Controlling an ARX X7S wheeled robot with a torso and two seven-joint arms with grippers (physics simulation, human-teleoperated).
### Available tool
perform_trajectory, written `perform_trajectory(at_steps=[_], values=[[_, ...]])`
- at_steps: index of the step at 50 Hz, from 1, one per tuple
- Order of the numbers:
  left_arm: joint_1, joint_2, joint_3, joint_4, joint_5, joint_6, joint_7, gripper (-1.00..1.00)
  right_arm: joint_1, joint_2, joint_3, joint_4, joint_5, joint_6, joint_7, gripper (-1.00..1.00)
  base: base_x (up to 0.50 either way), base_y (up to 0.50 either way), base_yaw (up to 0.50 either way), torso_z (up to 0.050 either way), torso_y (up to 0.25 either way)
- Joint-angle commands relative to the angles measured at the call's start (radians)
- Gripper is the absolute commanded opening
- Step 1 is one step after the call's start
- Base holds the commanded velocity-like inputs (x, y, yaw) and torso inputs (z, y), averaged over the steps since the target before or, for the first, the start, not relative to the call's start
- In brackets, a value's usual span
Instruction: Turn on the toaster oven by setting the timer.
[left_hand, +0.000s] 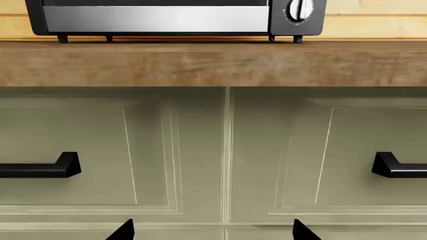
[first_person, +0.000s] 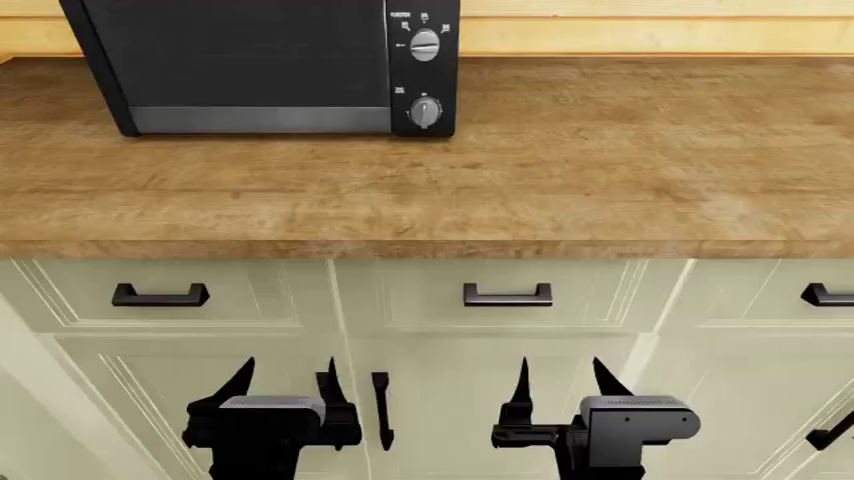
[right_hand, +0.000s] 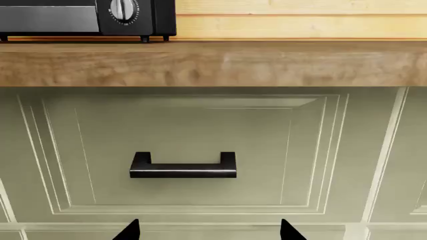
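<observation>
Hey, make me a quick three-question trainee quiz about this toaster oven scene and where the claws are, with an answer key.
1. True or false: the left claw is touching the timer.
2. Multiple choice: the toaster oven stands on A) the floor, B) the wooden countertop, C) an open drawer.
3. Fill in: both claws hang below the countertop edge, in front of the ______ fronts.

Key:
1. False. Both the left claw and the right claw sit low and apart from the oven, jaws open.
2. B.
3. Cabinet.
</observation>
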Motion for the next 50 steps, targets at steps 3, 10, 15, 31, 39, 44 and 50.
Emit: perform_trajectory(at_steps=[3, 10, 15, 31, 39, 44, 50], values=[[-0.002, -0.024, 0.03, 0.002, -0.024, -0.003, -0.03, 1.0, -0.001, 0.024, -0.03, -0.003, 0.029, 0.001, 0.026, 1.0, 0.0, 0.0, 0.0, 0.0, 0.0], [-0.007, -0.042, 0.052, 0.002, -0.042, -0.008, -0.054, 1.0, 0.005, 0.044, -0.053, 0.006, 0.036, -0.001, 0.055, 1.0, 0.0, 0.0, 0.0, 0.0, 0.0], [-0.006, -0.051, 0.063, -0.001, -0.052, -0.004, -0.065, 1.0, 0.005, 0.053, -0.065, 0.007, 0.041, -0.004, 0.068, 1.0, 0.0, 0.0, 0.0, 0.0, 0.0], [0.032, -0.111, 0.02, 0.375, -0.139, -0.256, -0.121, 1.0, -0.069, 0.101, -0.046, -0.393, 0.086, 0.214, 0.128, 1.0, 0.0, 0.0, 0.0, 0.0, 0.0], [-0.005, -0.149, 0.002, 0.537, -0.171, -0.382, -0.14, 1.0, -0.043, 0.14, -0.056, -0.493, 0.034, 0.303, 0.165, 1.0, 0.0, 0.0, 0.0, 0.0, 0.0], [-0.1, -0.165, -0.029, 0.593, -0.214, -0.512, -0.162, 1.0, 0.007, 0.168, -0.046, -0.585, 0.019, 0.433, 0.175, 1.0, 0.0, 0.0, 0.0, 0.0, 0.0], [-0.319, -0.28, -0.038, 0.713, -0.4, -0.774, -0.111, 1.0, 0.212, 0.223, 0.064, -0.782, 0.183, 0.664, 0.085, 1.0, 0.0, 0.0, 0.0, 0.0, 0.0]])
